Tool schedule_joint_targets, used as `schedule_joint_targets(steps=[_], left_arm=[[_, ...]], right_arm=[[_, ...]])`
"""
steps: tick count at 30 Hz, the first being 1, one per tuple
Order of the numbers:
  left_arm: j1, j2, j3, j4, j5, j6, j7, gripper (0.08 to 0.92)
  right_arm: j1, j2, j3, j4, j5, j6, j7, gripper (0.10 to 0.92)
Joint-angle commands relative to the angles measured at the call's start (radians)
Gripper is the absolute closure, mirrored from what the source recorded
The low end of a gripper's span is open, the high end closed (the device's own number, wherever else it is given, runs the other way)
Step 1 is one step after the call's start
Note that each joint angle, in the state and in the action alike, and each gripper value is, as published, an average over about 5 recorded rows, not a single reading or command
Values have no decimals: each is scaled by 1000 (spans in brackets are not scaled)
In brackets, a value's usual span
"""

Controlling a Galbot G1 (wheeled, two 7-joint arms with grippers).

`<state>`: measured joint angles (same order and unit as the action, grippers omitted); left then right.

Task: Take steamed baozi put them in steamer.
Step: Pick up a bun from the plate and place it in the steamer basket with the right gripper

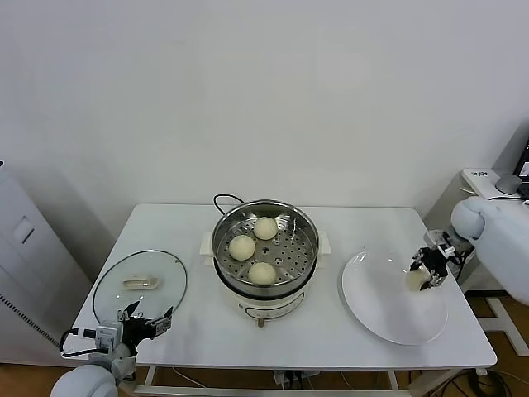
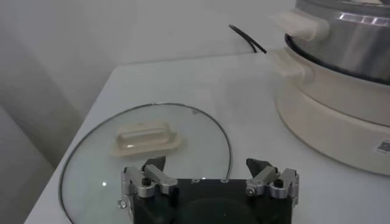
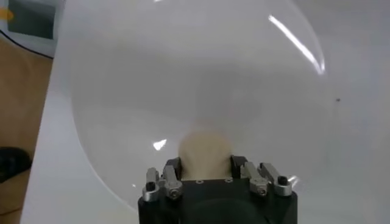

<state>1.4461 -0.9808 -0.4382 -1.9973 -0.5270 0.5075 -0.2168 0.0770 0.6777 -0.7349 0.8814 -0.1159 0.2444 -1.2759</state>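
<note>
Three smooth, round, cream-white baozi (image 1: 254,246) sit on the perforated floor of the shiny stainless-steel steamer (image 1: 307,248) at the middle of the white table (image 1: 331,331) — one toward the back, two nearer the front. A fourth cream-white bun (image 3: 205,150), matte and softly domed, is over the flat white plate (image 1: 388,318), pinched between the closed fingers of the right gripper (image 1: 429,269). The left gripper (image 2: 210,171) hangs at the table's near left edge — fingers spread wide, holding nothing — just beside the round glass lid (image 2: 91,158).
</note>
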Motion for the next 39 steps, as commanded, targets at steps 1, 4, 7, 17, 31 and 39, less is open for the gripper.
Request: schedule_joint_targets(steps=[1, 4, 7, 17, 31, 39], left_arm=[[0, -3, -1, -3, 4, 3, -4, 177], [2, -3, -2, -5, 5, 3, -5, 177], [6, -3, -4, -9, 6, 3, -5, 177], [4, -3, 0, -11, 12, 4, -5, 177], [1, -12, -6, -11, 12, -2, -6, 177], [8, -14, -13, -15, 12, -5, -7, 177]], right_arm=[[402, -64, -451, 191, 395, -214, -22, 527], [512, -22, -565, 211, 487, -258, -27, 525], [588, 47, -635, 211, 542, -284, -29, 527], [764, 256, -815, 201, 741, -394, -4, 524], [767, 426, -850, 271, 950, -588, 156, 525], [709, 458, -854, 292, 947, -636, 236, 525]])
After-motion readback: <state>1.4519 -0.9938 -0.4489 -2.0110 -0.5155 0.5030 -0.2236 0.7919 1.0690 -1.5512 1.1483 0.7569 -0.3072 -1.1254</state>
